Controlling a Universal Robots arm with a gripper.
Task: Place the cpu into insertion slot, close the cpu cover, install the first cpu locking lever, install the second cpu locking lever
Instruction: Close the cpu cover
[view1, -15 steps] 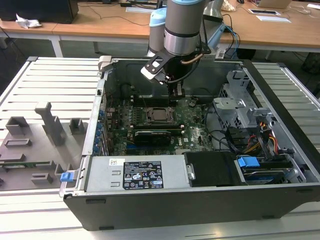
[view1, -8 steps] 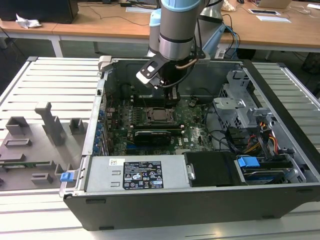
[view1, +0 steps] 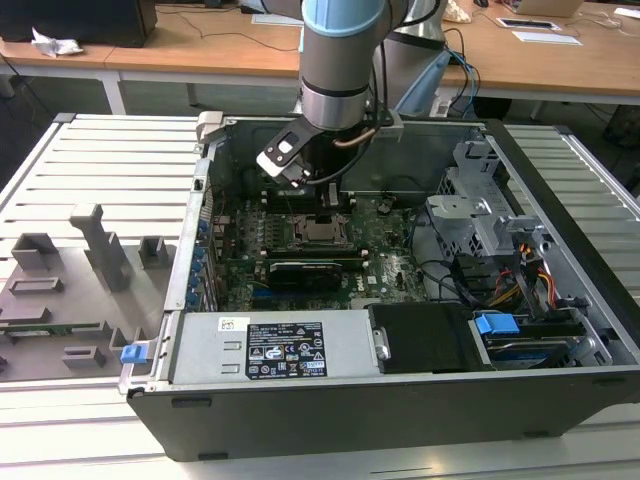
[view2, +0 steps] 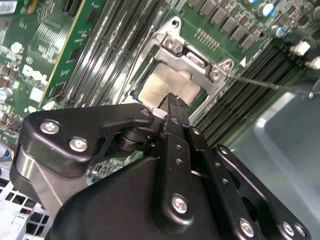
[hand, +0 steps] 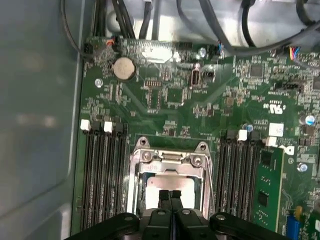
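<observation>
End effector (hand: 170, 195) pressed together over cpu (hand: 150, 188), framed by cpu cover (hand: 172, 162) edges.

The arm (view1: 340, 60) reaches straight down, its claw (hand: 170, 196) pointing downward with fingertips (hand: 164, 196) pressed together.

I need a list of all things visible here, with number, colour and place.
case: one, black, open, on the table.
board: one, green, inside the case.
cpu: one, silver-beige, mid-board, under the jaws' tips.
cover: one, silvery, framing the cpu.
battery: one, silver, on the board.
power supply: one, grey, inside the case.
fixtures: several, grey, on the table, exterior view's left.
arm: one, grey and blue, reaching into the case.
jaws: one pair, black, shut, over the cpu.
</observation>
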